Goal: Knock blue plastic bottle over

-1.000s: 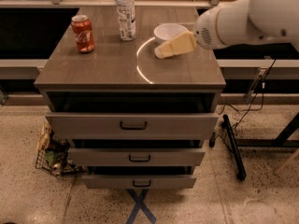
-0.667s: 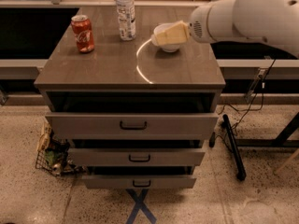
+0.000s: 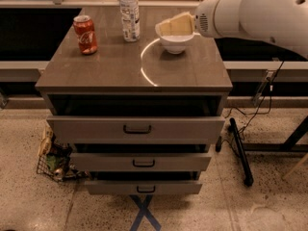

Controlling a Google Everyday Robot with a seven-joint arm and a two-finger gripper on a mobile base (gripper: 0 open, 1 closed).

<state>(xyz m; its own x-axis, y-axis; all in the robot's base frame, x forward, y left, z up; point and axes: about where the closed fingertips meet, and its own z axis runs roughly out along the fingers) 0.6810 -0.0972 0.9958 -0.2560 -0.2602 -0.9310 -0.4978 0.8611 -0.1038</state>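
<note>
Nearest, a blue tape cross (image 3: 144, 214) was noted on the speckled floor. A small wire basket (image 3: 52, 157) of clutter was seen at the left foot of the grey three-drawer cabinet (image 3: 137, 129), whose drawers were all partly pulled out.

Above these, the brown wooden worktop (image 3: 110, 71) was recorded, with a red soda can (image 3: 85, 34) upright at its left. A white round bowl (image 3: 174, 43) was logged right of centre. The cream-coloured gripper (image 3: 166, 27) on the bulky white arm (image 3: 260, 11) was held well above that bowl's rim, pointed left. Whether it was apart or together could not be told.

Farthest back, the slim clear plastic bottle (image 3: 129, 14), with white cap and bluish label, was found upright. It stood left of the gripper, near it but untouched.

Hazards judged:
- Were the gripper lowered, the bowl could be clipped and dragged along by a leftward sweep.
- If contact were made low on the bottle, it would likely be slid rather than tipped.
- The can could be struck by a toppled bottle or an overlong sweep.
- A felled bottle could be rolled off the far edge.
</note>
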